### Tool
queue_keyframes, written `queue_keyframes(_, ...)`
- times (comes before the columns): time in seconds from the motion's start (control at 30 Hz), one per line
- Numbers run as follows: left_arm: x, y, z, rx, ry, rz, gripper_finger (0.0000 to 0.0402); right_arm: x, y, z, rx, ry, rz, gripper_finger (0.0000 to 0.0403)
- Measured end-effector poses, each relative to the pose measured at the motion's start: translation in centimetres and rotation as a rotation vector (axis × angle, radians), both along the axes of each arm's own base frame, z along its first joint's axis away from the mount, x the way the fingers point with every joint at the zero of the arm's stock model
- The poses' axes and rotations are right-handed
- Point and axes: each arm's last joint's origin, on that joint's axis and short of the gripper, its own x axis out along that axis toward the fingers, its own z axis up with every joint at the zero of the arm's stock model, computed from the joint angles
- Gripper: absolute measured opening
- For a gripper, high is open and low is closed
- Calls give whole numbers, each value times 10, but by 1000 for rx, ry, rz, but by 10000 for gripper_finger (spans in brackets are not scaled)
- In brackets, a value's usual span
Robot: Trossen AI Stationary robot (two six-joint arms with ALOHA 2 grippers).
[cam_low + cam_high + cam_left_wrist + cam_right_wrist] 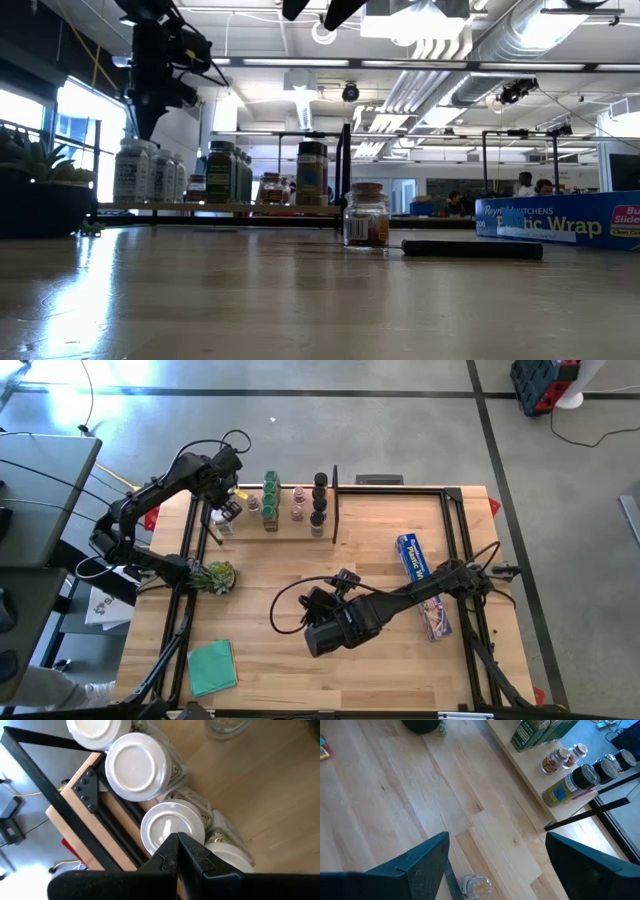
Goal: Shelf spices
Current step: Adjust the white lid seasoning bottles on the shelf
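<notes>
**Last loose jar waited mid-table**

Stood alone on the tabletop (300, 300), a small clear spice jar (366, 214), near of the shelf (300, 525). Likely light, rigid, smooth glass; best pinched round the body. Hovered above it, right gripper (495, 855), spread wide. Over the shelf's left end, left gripper (179, 851), pressed together, empty.

Shelf (290, 528): we are seeing jars (270, 500) crowding it, left pincer (222, 510) hanging over the white-capped end | Counter (280, 650): middle lying open, lone jar (366, 215) standing under the right pincer (322, 622) | Right side: wrap box (413, 557) blocking
</notes>
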Motion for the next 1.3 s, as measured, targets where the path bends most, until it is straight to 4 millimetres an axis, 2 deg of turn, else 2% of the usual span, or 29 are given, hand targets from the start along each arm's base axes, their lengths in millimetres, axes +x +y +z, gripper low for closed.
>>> queue_keyframes(0.67,4,-1,2,34,-18,-40,0,0,0,0,0,0,0,326)
queue_keyframes(1.13,-7,-12,18,106,-16,-37,0,0,0,0,0,0,0,326)
queue_keyframes(1.3,-12,-12,17,99,23,6,0,0,0,0,0,0,0,326)
